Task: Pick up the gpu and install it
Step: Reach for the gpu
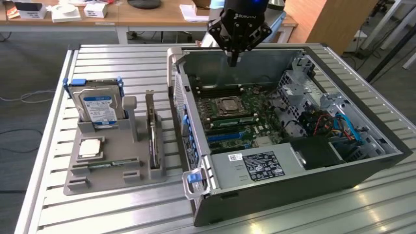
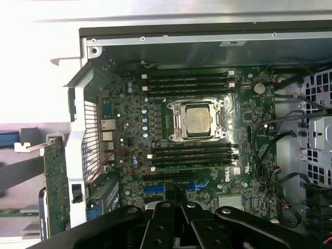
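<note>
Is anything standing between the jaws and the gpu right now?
Yes. The gripper, jaws shut, hangs over the motherboard inside the case; the gpu stands on edge in the grey holder outside, with the case wall between them.

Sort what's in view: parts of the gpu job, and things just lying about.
Job in hand: gpu, upright in the grey rack; open computer case; motherboard; end effector, shut, above the case.
Lying about: hard drive, processor and memory stick in the same rack; boxes on the far desk.
</note>
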You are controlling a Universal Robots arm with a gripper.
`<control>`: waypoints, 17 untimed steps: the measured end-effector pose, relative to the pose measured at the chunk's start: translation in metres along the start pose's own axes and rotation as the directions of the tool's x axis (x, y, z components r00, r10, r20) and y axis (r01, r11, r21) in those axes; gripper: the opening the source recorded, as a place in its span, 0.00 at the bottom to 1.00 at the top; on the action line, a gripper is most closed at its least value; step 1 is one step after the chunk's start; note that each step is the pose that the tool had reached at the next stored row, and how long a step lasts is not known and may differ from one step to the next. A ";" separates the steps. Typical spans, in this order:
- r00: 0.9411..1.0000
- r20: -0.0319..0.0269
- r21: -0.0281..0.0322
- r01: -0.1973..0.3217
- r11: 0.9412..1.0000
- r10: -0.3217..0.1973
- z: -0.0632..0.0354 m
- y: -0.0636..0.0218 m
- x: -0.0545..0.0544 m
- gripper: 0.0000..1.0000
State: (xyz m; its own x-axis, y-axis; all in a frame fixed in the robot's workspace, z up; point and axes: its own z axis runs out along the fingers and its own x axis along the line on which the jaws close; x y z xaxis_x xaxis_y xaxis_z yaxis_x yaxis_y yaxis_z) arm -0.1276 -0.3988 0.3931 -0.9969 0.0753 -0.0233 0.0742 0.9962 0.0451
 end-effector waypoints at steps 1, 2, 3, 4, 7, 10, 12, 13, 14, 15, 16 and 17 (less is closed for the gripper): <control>1.000 0.000 0.000 0.000 1.000 0.000 0.0001 -0.0001 0.001 0.11; 1.000 0.000 0.000 0.000 1.000 0.000 0.0002 -0.0001 0.002 0.11; 1.000 0.000 0.000 0.000 1.000 0.000 0.0003 -0.0002 0.002 0.11; 1.000 0.000 0.000 0.000 1.000 0.000 0.0004 -0.0003 0.004 0.11; 1.000 0.000 0.000 0.000 1.000 0.000 0.0006 -0.0007 0.009 0.11; 1.000 0.000 0.000 0.000 1.000 0.000 0.0008 -0.0013 0.017 0.11; 1.000 0.000 0.000 0.000 1.000 0.000 0.0009 -0.0018 0.023 0.11; 1.000 0.000 0.000 0.000 1.000 0.000 0.0009 -0.0020 0.026 0.11; 1.000 0.000 0.000 0.000 1.000 0.000 0.0009 -0.0022 0.029 0.11; 1.000 0.000 0.000 0.000 1.000 0.000 0.0010 -0.0025 0.032 0.11; 1.000 0.000 0.000 0.000 1.000 0.000 0.0010 -0.0027 0.035 0.11; 1.000 0.000 0.000 0.000 1.000 0.000 0.0011 -0.0030 0.039 0.11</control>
State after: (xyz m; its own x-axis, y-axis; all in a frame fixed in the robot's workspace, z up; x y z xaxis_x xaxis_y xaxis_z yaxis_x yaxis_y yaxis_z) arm -0.1665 -0.3988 0.3909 -0.9969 0.0753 -0.0233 0.0742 0.9962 0.0451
